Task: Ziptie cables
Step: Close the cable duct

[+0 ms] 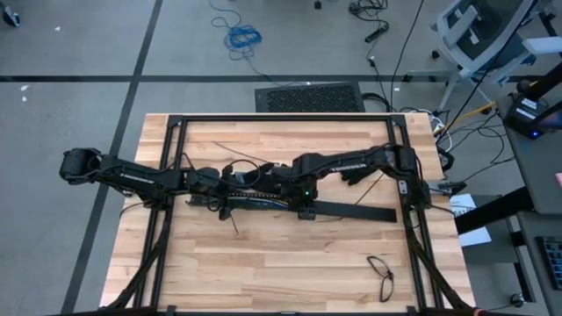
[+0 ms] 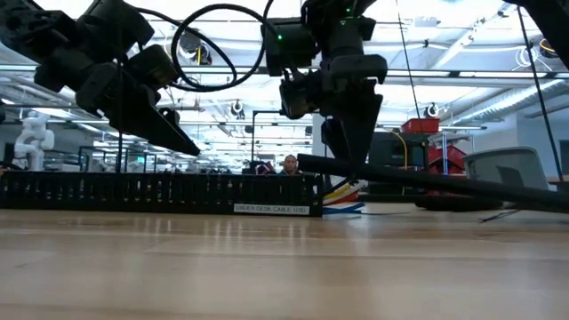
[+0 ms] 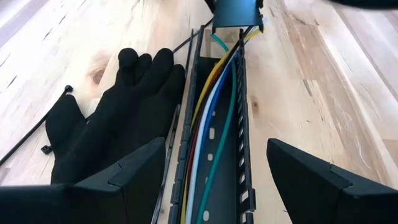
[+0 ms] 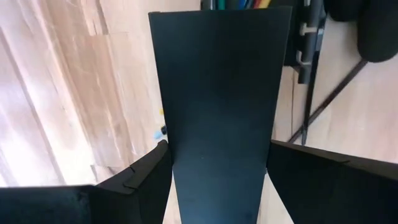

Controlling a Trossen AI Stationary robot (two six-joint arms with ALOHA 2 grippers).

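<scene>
Several cables [image 3: 208, 118], yellow, white, red, blue and green, lie lengthwise inside a black slotted tray [image 3: 239, 124] mid-tabletop [image 1: 281, 254], their far ends hidden. Left pincer [image 3: 217, 180] hangs released over the tray. Right pincer [image 4: 217, 180] grasps a flat black lid [image 4: 217, 93].

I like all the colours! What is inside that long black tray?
Inside the long black tray lie thin cables: yellow, white, blue, green, with a red one near the bottom. A flat black lid covers the far end, so where the cables go under it cannot be seen.
</scene>
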